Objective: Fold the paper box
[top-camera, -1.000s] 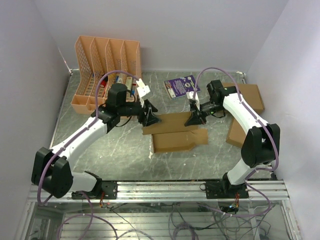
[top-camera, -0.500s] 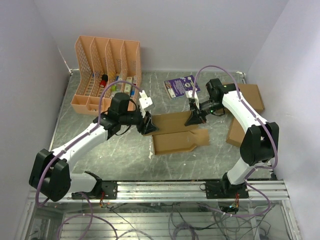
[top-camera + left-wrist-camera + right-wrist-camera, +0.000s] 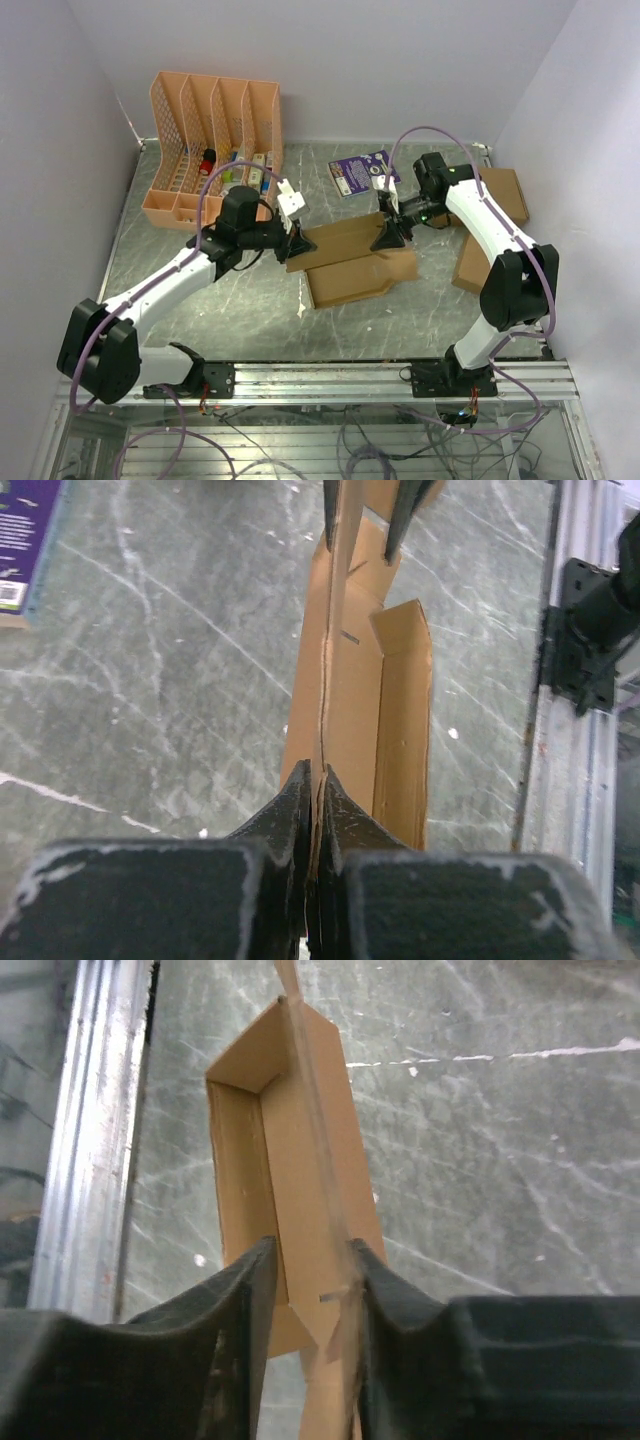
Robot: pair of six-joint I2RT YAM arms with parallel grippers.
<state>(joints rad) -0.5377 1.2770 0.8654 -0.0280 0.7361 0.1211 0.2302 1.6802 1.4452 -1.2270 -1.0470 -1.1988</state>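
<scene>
Soft, even overhead light, with faint shadows on the tabletop (image 3: 250,300). Close-up wrist views blur near the left gripper (image 3: 316,775) and right gripper (image 3: 311,1250).

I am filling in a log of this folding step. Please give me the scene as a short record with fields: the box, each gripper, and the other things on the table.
paper box: partly folded; an open trough with one long panel standing on edge
left gripper: shut on one end of the standing panel
right gripper: jaws apart, with the panel's other end between them
table: grey, marble pattern
other things: orange file rack at the far left; purple booklet at the far middle
</scene>
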